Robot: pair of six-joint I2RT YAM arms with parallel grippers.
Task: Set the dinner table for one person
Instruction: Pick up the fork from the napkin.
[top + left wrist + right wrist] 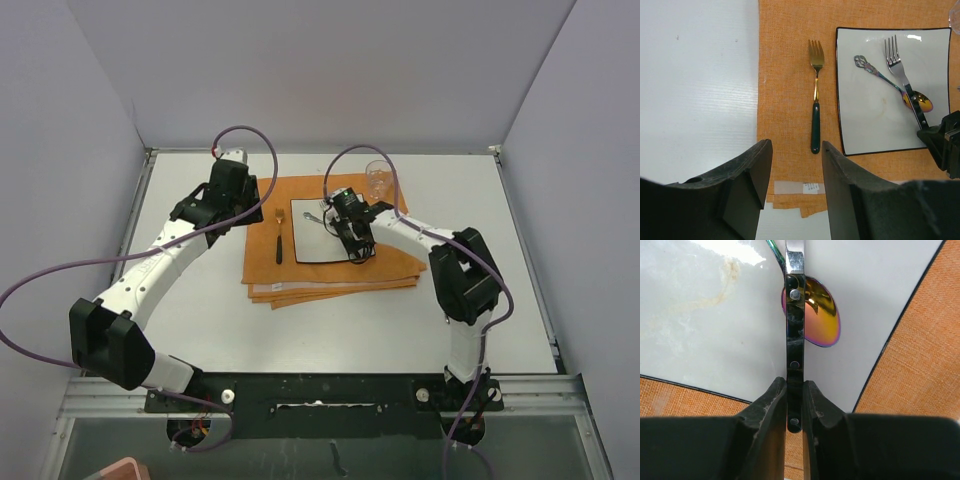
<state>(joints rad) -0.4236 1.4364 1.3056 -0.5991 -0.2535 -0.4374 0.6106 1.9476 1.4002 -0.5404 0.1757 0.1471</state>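
Observation:
The pale grey dinner table [200, 320] holds an orange placemat [390, 270] with a square white plate [310, 242] on it. A gold fork with a dark green handle [815, 100] lies on the placemat, left of the plate [870, 125]. On the plate lie a silver fork with a black handle [900, 70] and an iridescent spoon [890, 82]. My right gripper [795, 385] is shut on the black fork handle [794, 355] at the plate's near right corner [357, 245]. My left gripper [795, 150] is open and empty above the placemat's edge.
A clear drinking glass [378, 180] stands at the far right corner of the placemat. The spoon's bowl [812, 312] lies under the held fork. Grey walls close in the table's far side and both other sides. A white label [811, 188] is on the placemat's edge.

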